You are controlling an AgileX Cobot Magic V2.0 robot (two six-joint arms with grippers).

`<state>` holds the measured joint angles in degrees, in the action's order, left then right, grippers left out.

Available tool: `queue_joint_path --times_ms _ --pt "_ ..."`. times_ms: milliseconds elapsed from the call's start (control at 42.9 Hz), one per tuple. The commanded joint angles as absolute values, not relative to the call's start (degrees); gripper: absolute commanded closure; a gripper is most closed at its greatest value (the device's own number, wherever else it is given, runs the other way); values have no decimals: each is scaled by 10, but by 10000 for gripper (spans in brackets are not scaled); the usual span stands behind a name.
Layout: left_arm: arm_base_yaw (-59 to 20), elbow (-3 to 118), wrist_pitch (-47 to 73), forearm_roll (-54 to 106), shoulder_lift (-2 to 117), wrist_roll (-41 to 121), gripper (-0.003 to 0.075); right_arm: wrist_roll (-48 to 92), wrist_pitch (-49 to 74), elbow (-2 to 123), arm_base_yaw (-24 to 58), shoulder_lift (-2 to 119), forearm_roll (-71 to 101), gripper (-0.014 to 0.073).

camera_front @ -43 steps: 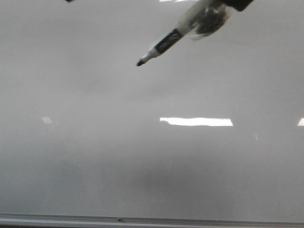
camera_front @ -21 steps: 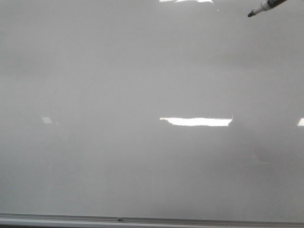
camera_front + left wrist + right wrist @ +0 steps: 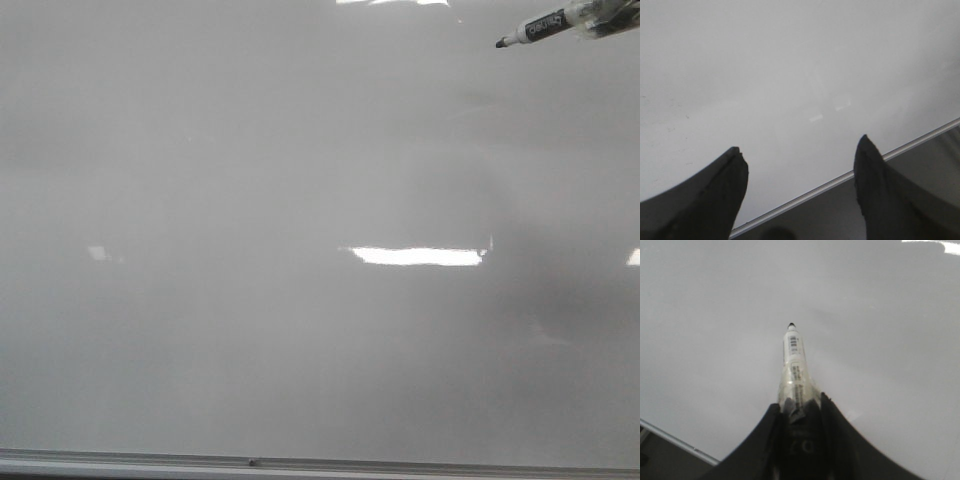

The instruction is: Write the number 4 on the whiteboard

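Front view, one whiteboard [image 3: 250, 300], one marker [image 3: 540, 26], right claw [image 3: 799, 407] gripping

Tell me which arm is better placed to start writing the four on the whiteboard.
The right. Its gripper is shut on the marker, tip pointing at the whiteboard. The left gripper is open and empty. No stroke shows yet.

I see bright overhead light reflections [image 3: 417, 256] glaring in strips, and a dim grey floor [image 3: 840, 215] beyond the near edge.
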<state>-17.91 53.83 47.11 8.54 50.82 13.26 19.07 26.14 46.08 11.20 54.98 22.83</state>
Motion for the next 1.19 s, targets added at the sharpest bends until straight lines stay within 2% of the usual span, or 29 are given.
queue_joint_path --times_ms 0,163,723,957,1167 --pt "-179 553 430 96 503 127 282 196 175 476 111 558 239 654" --pt "-179 553 429 96 503 127 282 196 134 480 111 579 239 654" --pt "-179 553 420 96 503 127 282 206 130 541 111 669 239 654" --pt "-179 553 419 96 503 127 282 225 195 541 143 709 239 654" --pt "-179 553 419 96 503 127 282 230 195 541 159 724 239 654"
